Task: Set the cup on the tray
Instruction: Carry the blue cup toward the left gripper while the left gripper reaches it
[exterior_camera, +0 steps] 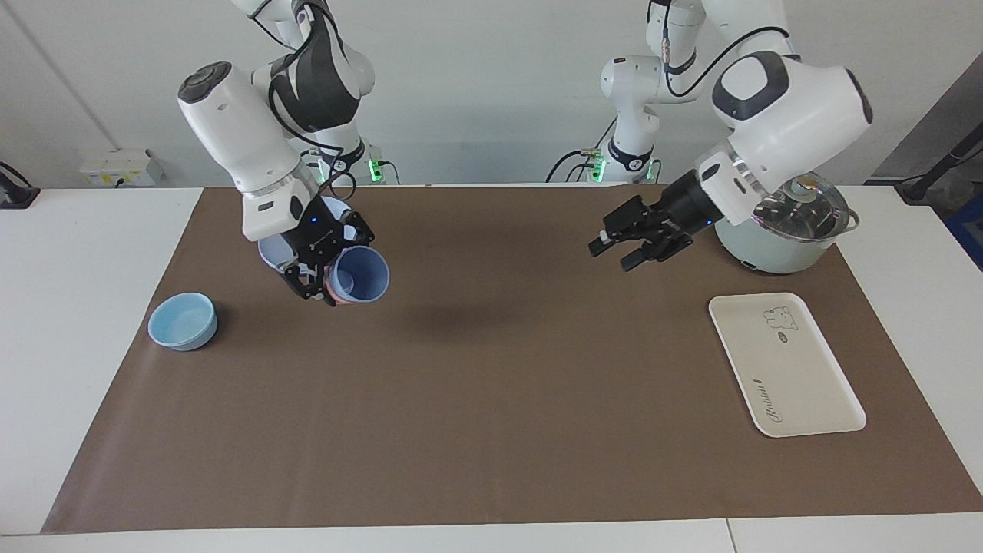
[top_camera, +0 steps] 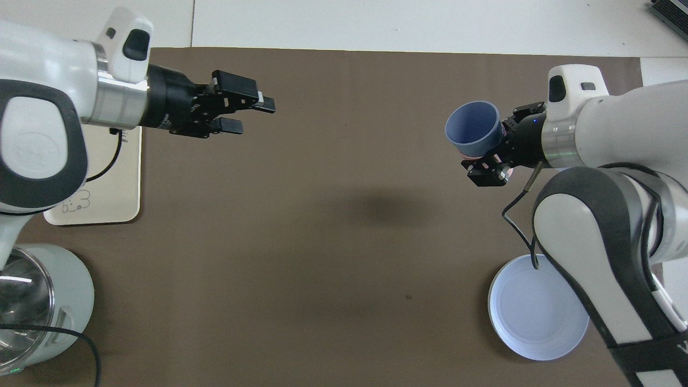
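Observation:
The periwinkle-blue cup (exterior_camera: 361,276) (top_camera: 473,129) hangs in the air, tilted with its mouth leaning toward the left arm's end of the table. A salmon-pink tumbler (exterior_camera: 332,286) is nested over its base. My right gripper (exterior_camera: 338,273) (top_camera: 492,156) is shut on this pair, over the brown mat beside the blue plates. My left gripper (exterior_camera: 610,250) (top_camera: 255,115) is open with nothing in it, raised over the mat on the middle side of the tray and pointing toward the cup. The cream tray (exterior_camera: 787,365) (top_camera: 115,188) lies flat at the left arm's end, partly covered by that arm in the overhead view.
A pale green pot (exterior_camera: 783,230) (top_camera: 37,301) with a glass lid stands nearer to the robots than the tray. Round blue plates (exterior_camera: 270,250) (top_camera: 537,317) and a light-blue bowl (exterior_camera: 183,321) sit at the right arm's end. The brown mat (exterior_camera: 491,399) covers the table.

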Available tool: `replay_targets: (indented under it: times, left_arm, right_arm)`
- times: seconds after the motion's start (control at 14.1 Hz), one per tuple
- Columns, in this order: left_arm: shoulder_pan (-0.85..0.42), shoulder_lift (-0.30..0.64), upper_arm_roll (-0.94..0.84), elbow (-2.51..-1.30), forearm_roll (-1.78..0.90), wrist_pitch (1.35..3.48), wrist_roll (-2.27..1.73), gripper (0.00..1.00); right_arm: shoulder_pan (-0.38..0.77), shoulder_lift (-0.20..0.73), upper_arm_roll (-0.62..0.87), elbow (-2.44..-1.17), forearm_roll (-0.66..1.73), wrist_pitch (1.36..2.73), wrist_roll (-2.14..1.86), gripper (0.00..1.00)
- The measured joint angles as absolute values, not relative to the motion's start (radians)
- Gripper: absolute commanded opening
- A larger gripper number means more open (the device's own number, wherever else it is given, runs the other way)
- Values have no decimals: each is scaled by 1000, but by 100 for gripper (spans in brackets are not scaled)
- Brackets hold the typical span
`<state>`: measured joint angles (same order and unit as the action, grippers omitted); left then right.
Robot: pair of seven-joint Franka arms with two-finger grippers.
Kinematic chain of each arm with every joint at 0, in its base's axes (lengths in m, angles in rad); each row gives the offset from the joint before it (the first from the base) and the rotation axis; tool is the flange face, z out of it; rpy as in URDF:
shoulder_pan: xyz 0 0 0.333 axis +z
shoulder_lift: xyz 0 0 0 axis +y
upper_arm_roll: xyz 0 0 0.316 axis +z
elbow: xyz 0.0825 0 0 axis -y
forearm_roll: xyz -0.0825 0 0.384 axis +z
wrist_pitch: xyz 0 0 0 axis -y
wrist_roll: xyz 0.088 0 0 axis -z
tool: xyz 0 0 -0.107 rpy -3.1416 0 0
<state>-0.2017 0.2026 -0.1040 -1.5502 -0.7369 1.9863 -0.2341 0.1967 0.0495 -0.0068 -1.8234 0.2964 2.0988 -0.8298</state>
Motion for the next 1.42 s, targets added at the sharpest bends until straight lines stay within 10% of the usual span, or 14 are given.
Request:
replay_targets:
  times: [1.13, 1.42]
  left_arm:
    - [-527, 265, -108, -1599, -846, 2281, -377, 69]
    - [-572, 264, -108, -1613, -846, 2315, -377, 45]
  right_arm:
    - [364, 50, -6, -1771, 66, 1963, -675, 0]
    - [364, 50, -6, -1771, 65, 1963, -675, 0]
